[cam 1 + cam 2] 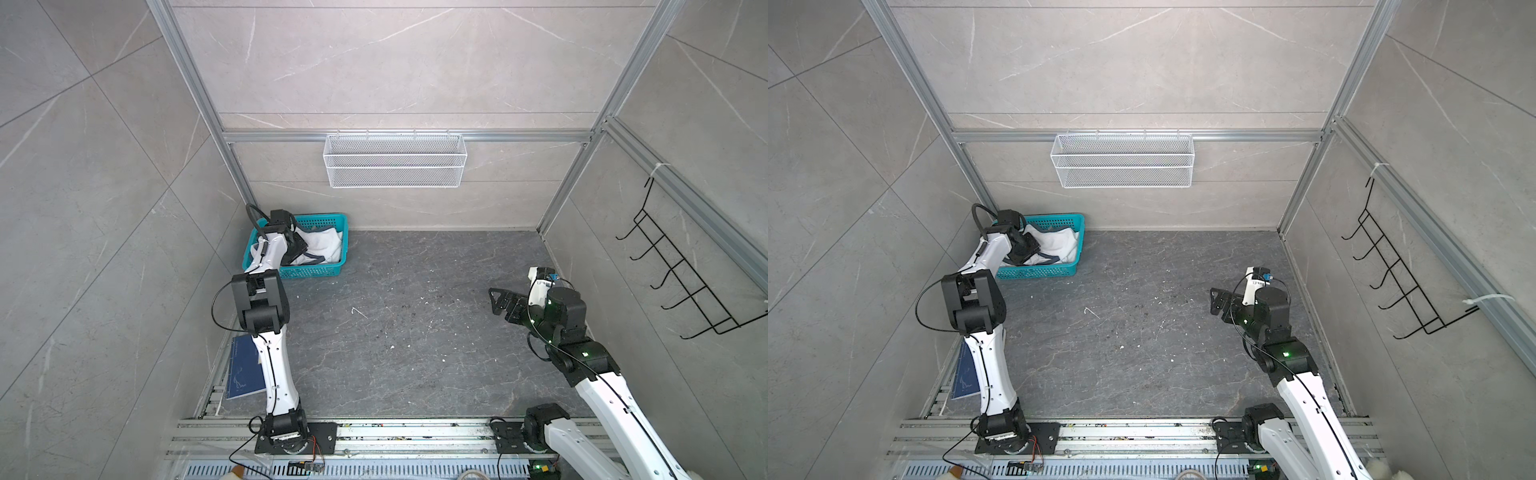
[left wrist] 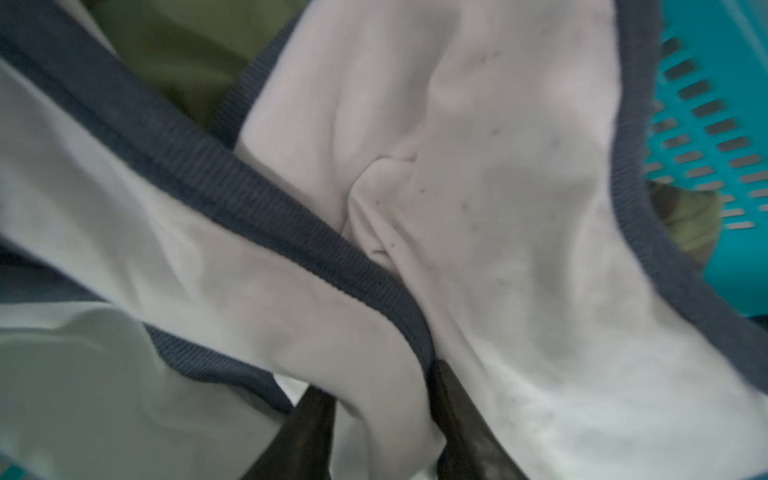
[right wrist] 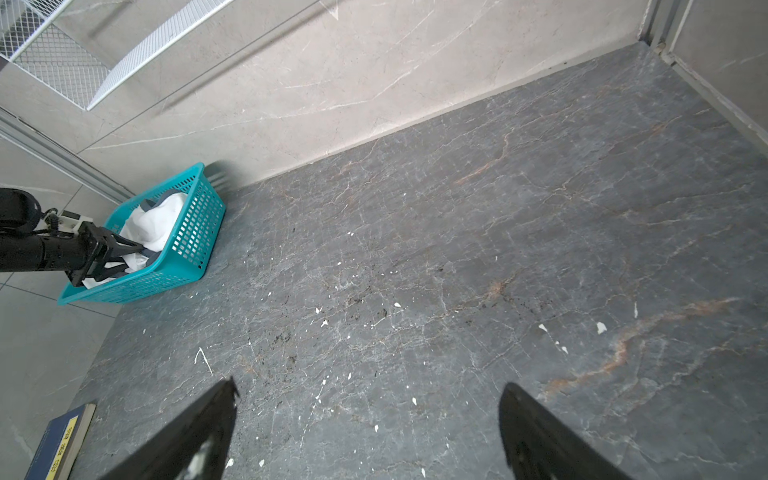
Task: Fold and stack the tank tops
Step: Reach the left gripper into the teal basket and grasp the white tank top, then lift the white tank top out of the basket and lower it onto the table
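White cotton, thin and limp, is what the left gripper (image 2: 378, 378) has to deal with. The white top (image 2: 498, 208) lies crumpled in the teal basket (image 1: 316, 272) at the far left corner of the table (image 1: 415, 332). It lies over the olive top (image 2: 187, 54), which shows only as green patches through an opening and beside the basket wall.

In the left wrist view the two dark fingers (image 2: 311, 432) are drawn in on a fold of white cloth, right where the navy trim (image 2: 232, 199) runs down between them. The right gripper (image 3: 370, 384) hangs well apart over bare table, its jaws spread wide with nothing in them.

Both tops should weigh next to nothing and will not break. The trouble is that they have no shape of their own: lifted by one point, the cloth will likely hang in a bunch and may twist.

The ribbed trim looks thicker and firmer than the plain cloth (a better place to pinch, since it should slip and stretch less). A bite that goes too deep could catch the olive top underneath and drag it out as well.

For folding, I judge the white top needs laying flat on the open table. It would best be held at two spread points such as the shoulder straps, which calls for the idle right gripper too.
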Robot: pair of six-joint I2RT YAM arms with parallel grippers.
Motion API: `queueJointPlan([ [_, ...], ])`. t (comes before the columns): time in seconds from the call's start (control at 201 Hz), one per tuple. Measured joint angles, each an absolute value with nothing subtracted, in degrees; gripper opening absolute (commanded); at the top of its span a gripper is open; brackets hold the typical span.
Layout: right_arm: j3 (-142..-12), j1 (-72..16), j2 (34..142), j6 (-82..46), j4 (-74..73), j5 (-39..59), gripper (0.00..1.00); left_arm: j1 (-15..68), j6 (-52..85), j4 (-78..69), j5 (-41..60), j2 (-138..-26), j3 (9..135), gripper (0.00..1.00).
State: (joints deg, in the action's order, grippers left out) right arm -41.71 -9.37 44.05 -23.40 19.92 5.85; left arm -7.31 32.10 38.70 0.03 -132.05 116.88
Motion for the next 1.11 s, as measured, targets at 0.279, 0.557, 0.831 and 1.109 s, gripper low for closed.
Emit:
queueJointPlan([
  [0.279, -41.43, -9.37, 45.95, -24.05, 19.90, 7.33, 1.00, -7.27, 31.90, 40.62, 0.40, -131.76, 119.90, 0.00],
  [0.557, -41.43, -9.37, 45.74, -24.47, 19.92, 8.45, 1.00, -6.26, 31.55, 42.26, 0.54, -121.12, 121.05, 0.00],
  [0.831, -40.10, -9.37, 43.13, -24.71, 19.99, 9.28, 1.00, 2.07, 26.74, 38.04, -0.54, -102.06, 124.60, 0.00],
  [1.109, -39.88, -9.37, 42.09, -24.69, 21.04, 9.91, 1.00, 13.58, 21.02, 31.03, -1.06, -90.65, 126.17, 0.00],
])
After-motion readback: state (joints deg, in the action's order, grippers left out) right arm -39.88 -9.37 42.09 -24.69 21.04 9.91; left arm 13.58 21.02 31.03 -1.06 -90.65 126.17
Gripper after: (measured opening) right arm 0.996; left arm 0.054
